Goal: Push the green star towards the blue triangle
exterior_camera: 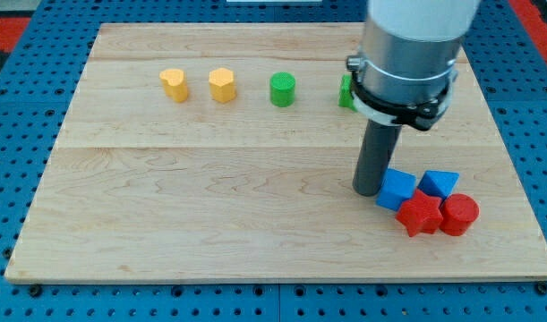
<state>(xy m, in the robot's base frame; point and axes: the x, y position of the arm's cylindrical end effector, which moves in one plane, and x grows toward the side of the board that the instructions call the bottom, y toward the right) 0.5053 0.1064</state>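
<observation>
The green star point(346, 92) sits near the view's top, mostly hidden behind the arm's grey body; only its left edge shows. The blue triangle point(440, 182) lies at the view's lower right. My tip point(369, 190) rests on the board just left of a blue cube point(397, 189), touching or nearly touching it, well below the green star and left of the blue triangle.
A red star-like block point(420, 215) and a red cylinder point(459, 215) sit just below the blue blocks. A green cylinder point(282, 89) and two yellow blocks point(222, 85) point(174, 84) line the top. The wooden board point(210, 206) lies on a blue pegboard.
</observation>
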